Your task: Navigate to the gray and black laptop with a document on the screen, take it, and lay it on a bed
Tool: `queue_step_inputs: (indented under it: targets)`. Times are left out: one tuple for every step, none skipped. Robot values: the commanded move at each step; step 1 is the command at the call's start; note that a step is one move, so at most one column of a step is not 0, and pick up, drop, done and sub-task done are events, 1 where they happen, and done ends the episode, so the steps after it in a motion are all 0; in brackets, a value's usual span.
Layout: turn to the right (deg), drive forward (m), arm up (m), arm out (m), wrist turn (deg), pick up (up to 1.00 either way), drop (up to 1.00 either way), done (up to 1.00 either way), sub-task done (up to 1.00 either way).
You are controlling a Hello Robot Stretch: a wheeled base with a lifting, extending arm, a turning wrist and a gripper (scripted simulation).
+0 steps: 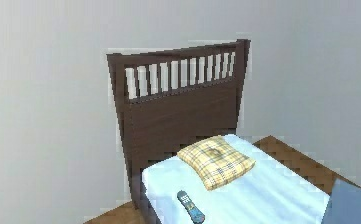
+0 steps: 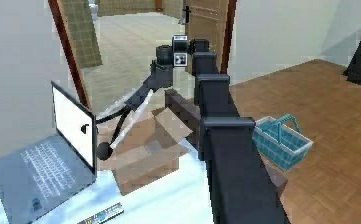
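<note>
In the forward view the bed (image 1: 278, 185) stood against a grey wall, its dark slatted headboard (image 1: 178, 85) upright. A yellow checked pillow (image 1: 218, 160) lay near the head and a remote (image 1: 190, 206) lay lower on the pale mattress. Both took up landing room. A laptop set on either would have sat crooked and might have slid.

In the arm side view the laptop (image 2: 46, 158) was at the lower left with its lid raised and its white screen seen at a slant. It appeared to be over the bed's pale surface, though whether it rested there or hung just above could not be told. The gripper (image 2: 108, 148) reached down and left from the arm (image 2: 228, 150), with its fingers ending just beside the screen's edge. With a cardboard box (image 2: 153, 150) behind it, it could not be told whether the claw had the laptop or nothing.

The main hazard was probably that upright lid — a nudge from the fingers as they drew away could have folded it or tipped the machine. The laptop also looked close to the mattress's edge, so a drag sideways might have pushed it off toward the box. A blue basket (image 2: 283, 140) sat on the wood floor beside the arm — a clumsy turn of the base could have struck it.
</note>
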Motion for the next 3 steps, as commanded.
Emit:
queue_step_inputs:
  targets:
    - [0.0,0.00,0.00,0.00,39.0,0.00,0.00,0.00,0.00]
    - [0.0,0.00,-0.32,0.00,0.0,0.00,0.00,0.00,0.00]
    - [0.0,0.00,-0.32,0.00,0.0,0.00,0.00,0.00,0.00]
